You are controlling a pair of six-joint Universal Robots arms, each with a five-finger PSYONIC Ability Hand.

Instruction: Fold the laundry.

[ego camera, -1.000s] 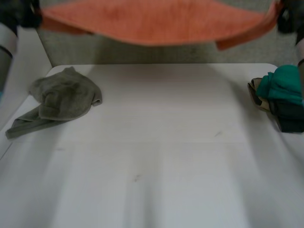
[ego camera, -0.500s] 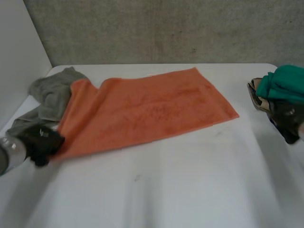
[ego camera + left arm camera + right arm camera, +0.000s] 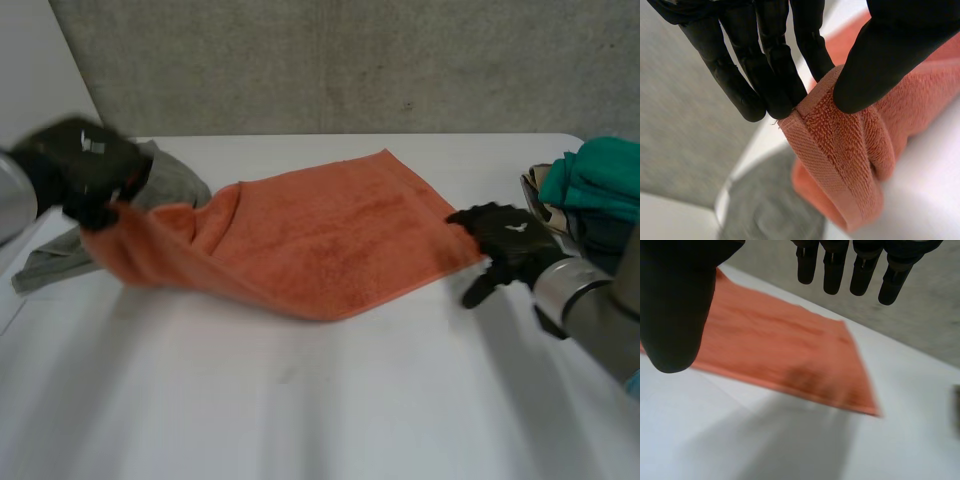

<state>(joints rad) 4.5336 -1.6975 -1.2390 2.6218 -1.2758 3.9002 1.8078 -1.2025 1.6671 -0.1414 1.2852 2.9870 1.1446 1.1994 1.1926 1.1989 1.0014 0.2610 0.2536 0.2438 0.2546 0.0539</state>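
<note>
An orange towel [image 3: 320, 240] lies spread across the middle of the white table [image 3: 320, 410]. My left hand [image 3: 85, 165] is raised above the table's left side. It is shut on the towel's left corner, so that end hangs lifted. In the left wrist view the fingers [image 3: 765, 65] and thumb pinch the towel's hemmed edge [image 3: 840, 150]. My right hand [image 3: 505, 240] hovers just off the towel's right corner, open, thumb [image 3: 675, 300] apart from straight fingers, nothing between them. The towel [image 3: 780, 350] lies flat beyond it.
A crumpled grey cloth [image 3: 175, 180] lies at the table's left rear, partly behind my left hand and under it [image 3: 765, 210]. A pile with a teal cloth [image 3: 600, 175] on top sits at the right edge. A grey wall stands behind the table.
The towel, first held up high by both hands, came down onto the table. My left hand then lifted its left corner upward. My right hand let go and now stands open by the right corner.
</note>
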